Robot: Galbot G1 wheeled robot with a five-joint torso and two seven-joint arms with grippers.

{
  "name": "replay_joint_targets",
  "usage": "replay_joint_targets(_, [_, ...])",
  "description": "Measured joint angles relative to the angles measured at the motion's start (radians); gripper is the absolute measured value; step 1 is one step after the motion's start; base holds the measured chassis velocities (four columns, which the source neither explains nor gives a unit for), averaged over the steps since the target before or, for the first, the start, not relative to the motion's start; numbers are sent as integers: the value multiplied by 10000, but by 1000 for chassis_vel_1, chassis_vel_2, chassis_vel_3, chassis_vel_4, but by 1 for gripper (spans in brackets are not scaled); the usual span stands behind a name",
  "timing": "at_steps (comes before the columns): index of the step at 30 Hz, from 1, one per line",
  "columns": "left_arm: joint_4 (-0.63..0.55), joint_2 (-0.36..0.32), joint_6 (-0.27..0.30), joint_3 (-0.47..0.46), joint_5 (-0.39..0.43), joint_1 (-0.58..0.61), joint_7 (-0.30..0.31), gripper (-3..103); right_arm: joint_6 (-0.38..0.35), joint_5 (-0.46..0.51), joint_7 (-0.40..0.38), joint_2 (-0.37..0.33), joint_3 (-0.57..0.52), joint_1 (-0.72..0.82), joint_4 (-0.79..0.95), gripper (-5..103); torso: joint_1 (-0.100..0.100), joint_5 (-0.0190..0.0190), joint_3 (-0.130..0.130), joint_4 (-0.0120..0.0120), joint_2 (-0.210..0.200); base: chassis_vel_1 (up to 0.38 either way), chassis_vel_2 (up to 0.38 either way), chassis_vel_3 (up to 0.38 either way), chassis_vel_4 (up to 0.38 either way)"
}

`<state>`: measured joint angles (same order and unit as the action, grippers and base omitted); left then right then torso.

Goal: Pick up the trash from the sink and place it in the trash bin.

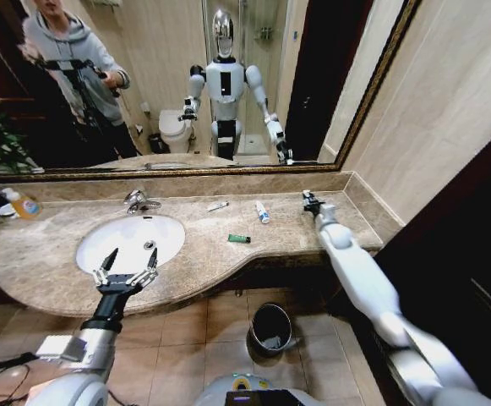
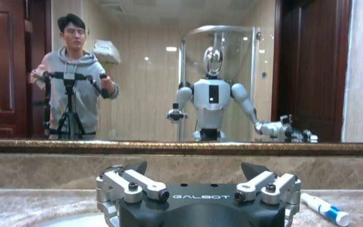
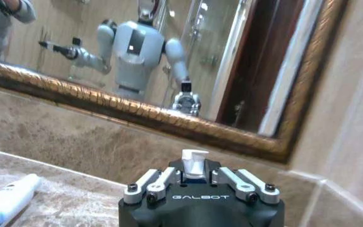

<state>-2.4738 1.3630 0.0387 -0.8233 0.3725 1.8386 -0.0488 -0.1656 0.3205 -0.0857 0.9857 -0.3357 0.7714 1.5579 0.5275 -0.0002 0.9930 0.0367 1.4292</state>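
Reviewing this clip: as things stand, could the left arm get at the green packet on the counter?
Probably yes. The left gripper hovers open over the sink's front rim, and the green packet lies flat on bare counter off to its right. Nothing stands between them, though the arm would need to swing sideways.

The word GALBOT stands in pale letters on the black body of the left gripper and likewise on the right gripper (no other lettering is legible).

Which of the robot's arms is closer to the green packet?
Right. Its end effector sits low by the wall, nearer the green packet; the left end effector hovers open farther off at the sink's front rim.
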Motion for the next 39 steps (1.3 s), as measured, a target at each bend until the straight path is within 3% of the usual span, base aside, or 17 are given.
replay_joint_targets(5, [-1,1,0,0,-1,-1,-1,100,-512,435,-491,-414,-721,2111,2561,20,-1,2,0,0,0,0,0,0,0])
replay_joint_targets(11, [0,-2,0,1,0,-2,-1,100,-612,384,-819,-48,-1631,4540,4743,20,0,0,0,4,0,0,0,0,0])
replay_joint_targets(15, [0,0,0,0,-1,-1,0,100,128,-340,-609,1063,-2566,7478,5975,20,-2,4,-2,-1,1,0,0,0,0])
replay_joint_targets(16, [0,0,0,0,-1,-1,0,100,128,-340,-609,1063,-2566,7478,5975,20,-2,4,-2,-1,1,0,0,0,0])
replay_joint_targets(19, [-1,0,0,0,0,-1,0,100,453,-762,-599,1907,-2608,9490,6462,20,-2,-4,-1,-3,1,0,0,0,0])
replay_joint_targets(22, [0,0,0,1,0,-2,0,100,632,-1172,-641,2207,-2266,10157,6371,20,-3,-1,-1,-2,1,0,0,0,0])
replay_joint_targets(29, [0,-1,0,0,0,-2,0,100,954,-1694,-690,2394,-1133,9972,4600,20,0,0,1,0,-1,0,0,0,0])
replay_joint_targets(34, [0,0,0,1,0,-1,0,100,711,-1170,-637,2270,127,8731,2555,20,1,0,2,2,-1,0,0,0,0])
replay_joint_targets(39, [-1,-1,0,-1,-1,-2,0,100,697,-1583,-438,2566,1121,7378,223,20,2,3,2,3,-2,0,0,0,0])
